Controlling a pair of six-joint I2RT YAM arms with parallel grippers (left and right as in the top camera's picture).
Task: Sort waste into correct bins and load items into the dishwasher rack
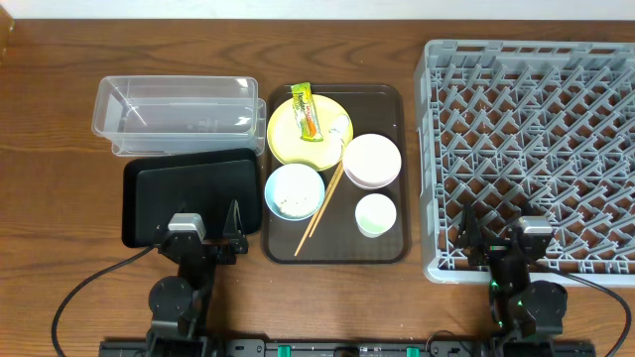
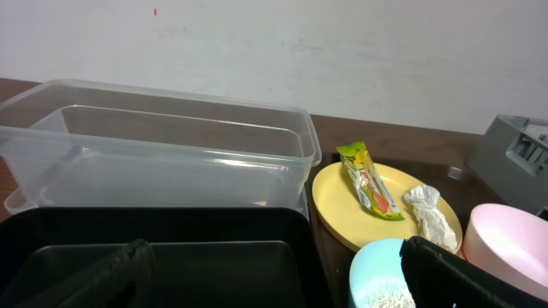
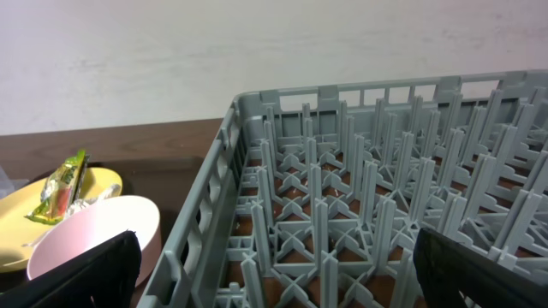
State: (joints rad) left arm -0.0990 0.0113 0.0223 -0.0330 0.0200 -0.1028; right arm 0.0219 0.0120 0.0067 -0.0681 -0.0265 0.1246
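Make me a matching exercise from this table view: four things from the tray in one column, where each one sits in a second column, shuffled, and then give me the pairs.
Things
1. snack wrapper
2. rice-like scraps
3. chopsticks
4. pale-green cup

Places
A. inside the light-blue bowl
B. upright on the brown tray, at the corner nearest the right arm
C. on the yellow plate
D. lying slantwise on that tray, between the blue bowl and the cup

Pairs: 1-C, 2-A, 3-D, 4-B
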